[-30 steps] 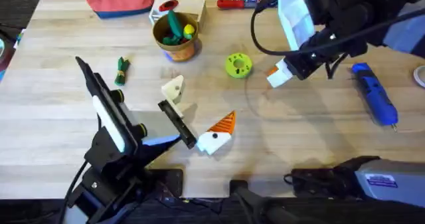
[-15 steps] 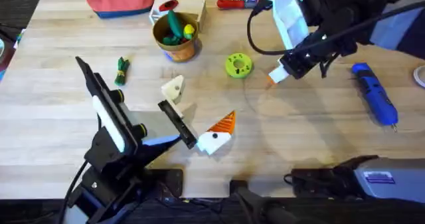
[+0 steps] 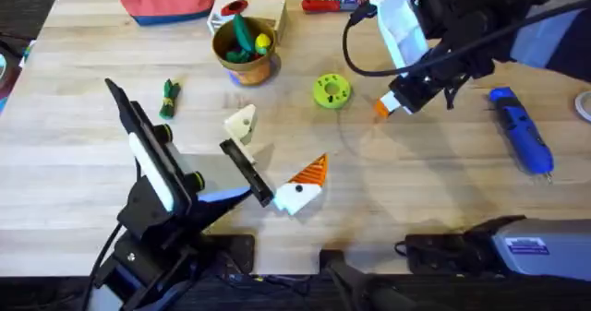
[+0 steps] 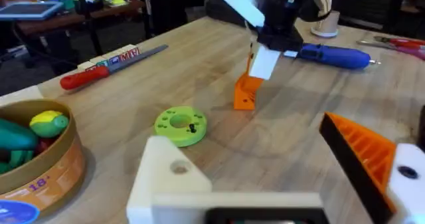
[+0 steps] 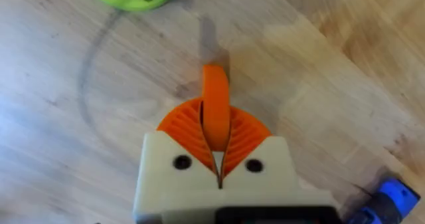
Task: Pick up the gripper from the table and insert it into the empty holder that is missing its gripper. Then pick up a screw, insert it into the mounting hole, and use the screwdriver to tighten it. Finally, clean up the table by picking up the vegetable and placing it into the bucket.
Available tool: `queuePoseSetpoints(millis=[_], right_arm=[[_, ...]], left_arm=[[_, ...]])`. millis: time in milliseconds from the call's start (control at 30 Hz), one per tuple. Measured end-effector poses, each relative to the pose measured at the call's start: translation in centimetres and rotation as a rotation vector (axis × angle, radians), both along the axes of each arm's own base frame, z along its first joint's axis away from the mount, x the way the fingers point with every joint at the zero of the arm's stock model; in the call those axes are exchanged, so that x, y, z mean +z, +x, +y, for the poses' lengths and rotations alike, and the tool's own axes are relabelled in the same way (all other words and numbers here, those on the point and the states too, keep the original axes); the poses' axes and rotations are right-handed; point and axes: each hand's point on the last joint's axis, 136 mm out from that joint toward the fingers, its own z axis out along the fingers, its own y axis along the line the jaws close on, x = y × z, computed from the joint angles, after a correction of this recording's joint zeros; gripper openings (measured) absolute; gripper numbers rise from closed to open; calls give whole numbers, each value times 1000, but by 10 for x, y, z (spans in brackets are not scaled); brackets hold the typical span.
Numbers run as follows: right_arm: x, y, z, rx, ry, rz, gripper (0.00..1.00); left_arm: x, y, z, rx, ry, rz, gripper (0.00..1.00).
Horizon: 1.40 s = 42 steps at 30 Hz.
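Now gripper [image 5: 215, 111] between right hand [image 5: 216, 159] pads

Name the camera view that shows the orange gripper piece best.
The right wrist view: the gripper sits large and centred, pinched in the right hand. The left wrist view shows it from the side; overhead it is tiny.

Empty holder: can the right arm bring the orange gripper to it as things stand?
Probably yes. The right gripper is shut on the gripper, and bare table lies between it and the empty holder. The green disc sits just off that path.
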Motion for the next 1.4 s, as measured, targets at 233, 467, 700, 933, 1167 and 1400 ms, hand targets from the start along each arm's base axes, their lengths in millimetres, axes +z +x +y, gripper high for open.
queuePoseSetpoints(millis=[233,467,700,933,1167,1400], right_arm=[[56,-7,-2,-51,53,-111,4],[121,-23,-1,-192,277,-253,4],[114,-32,33,-230,644,-182,4],[94,-47,69,-258,906,0,4],[103,-71,104,-198,1063,220,4],[97,-85,123,-189,1178,481,4]], left_arm=[[0,0,0,0,0,0,987],[0,0,0,0,0,0,986],[0,0,0,0,0,0,987],[3,-4,-3,-29,-15,2,987],[5,-17,-12,-113,-109,118,986],[5,-22,-15,-143,-168,213,985]])
